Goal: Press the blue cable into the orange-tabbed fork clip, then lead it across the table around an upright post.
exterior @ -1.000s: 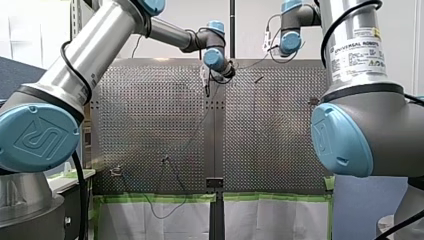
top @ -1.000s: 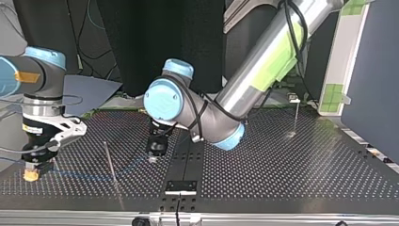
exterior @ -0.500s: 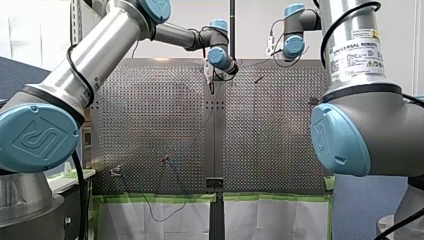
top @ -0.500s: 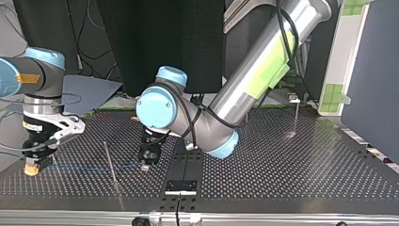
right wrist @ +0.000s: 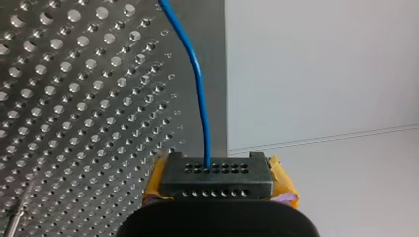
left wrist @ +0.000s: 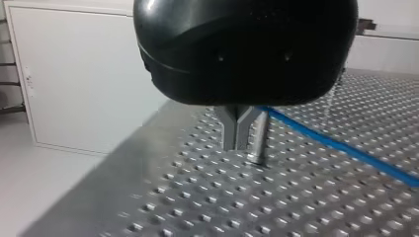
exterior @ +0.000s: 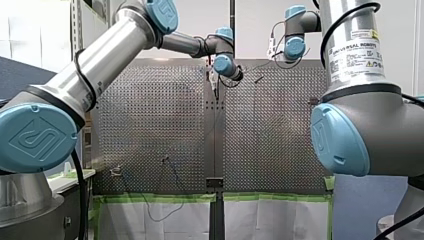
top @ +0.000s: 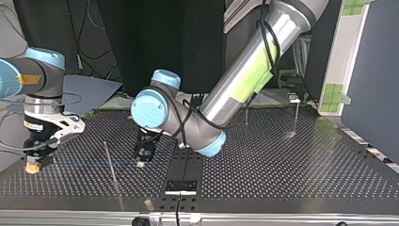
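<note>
Two grippers share the blue cable [top: 84, 164], you'll notice: my right gripper [right wrist: 216, 170] clamps one end in its yellow pads [right wrist: 281, 180], anchoring it to one side of the upright post [top: 109, 160]; my left gripper [left wrist: 236, 143], jaws together seemingly on the cable, holds it taut on the post's other side; judge that post the obstacle to route around.
</note>
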You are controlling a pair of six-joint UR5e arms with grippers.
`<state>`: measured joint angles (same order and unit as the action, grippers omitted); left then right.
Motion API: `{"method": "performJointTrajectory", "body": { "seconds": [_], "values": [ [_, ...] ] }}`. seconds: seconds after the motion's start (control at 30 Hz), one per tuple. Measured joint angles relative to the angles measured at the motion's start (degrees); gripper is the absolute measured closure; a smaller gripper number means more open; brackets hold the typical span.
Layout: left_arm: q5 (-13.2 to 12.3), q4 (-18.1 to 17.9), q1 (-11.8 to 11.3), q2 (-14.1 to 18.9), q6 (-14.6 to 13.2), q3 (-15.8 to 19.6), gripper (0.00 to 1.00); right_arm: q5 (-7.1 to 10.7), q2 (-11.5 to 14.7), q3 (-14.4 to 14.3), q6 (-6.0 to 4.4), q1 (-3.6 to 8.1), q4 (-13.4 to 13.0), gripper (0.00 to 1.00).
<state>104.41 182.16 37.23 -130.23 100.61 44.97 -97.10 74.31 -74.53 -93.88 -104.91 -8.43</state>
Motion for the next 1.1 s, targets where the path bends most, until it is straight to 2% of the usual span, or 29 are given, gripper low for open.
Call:
{"method": "performJointTrajectory", "body": {
  "seconds": [0.3,0.47,0.63,0.9,0.97,1.0,1.03,1.1],
  "values": [
    [-0.44,-4.25,-0.49,-0.21,0.24,4.55,1.00,-0.09,-0.66,-0.63,0.02,0.11,-0.08,1.00],
    [-0.74,-4.73,-0.54,-0.23,0.27,6.90,1.00,-0.25,-1.63,-2.28,0.01,0.70,-0.38,1.00],
    [-0.94,-4.78,-0.56,-0.23,0.28,7.45,1.00,-0.22,-3.44,-3.40,-0.03,1.18,-0.44,1.00],
    [-1.21,-5.07,-0.61,-0.23,0.29,7.52,1.00,-0.26,-5.89,-5.41,-1.48,1.71,-1.32,1.00],
    [-1.28,-5.27,-0.62,-0.23,0.30,7.53,0.76,-0.27,-6.38,-6.13,-1.93,1.73,-1.90,1.00],
    [-1.25,-5.34,-0.63,-0.23,0.30,7.53,0.76,-0.29,-6.59,-6.62,-2.31,1.74,-2.33,1.00],
    [-1.15,-5.38,-0.64,-0.23,0.30,7.53,0.58,-0.29,-6.69,-6.98,-2.62,1.75,-2.68,1.00],
    [-0.63,-5.45,-0.76,-0.24,0.26,7.54,0.55,-0.29,-6.82,-7.74,-3.30,1.75,-3.41,1.00]
  ]
}}
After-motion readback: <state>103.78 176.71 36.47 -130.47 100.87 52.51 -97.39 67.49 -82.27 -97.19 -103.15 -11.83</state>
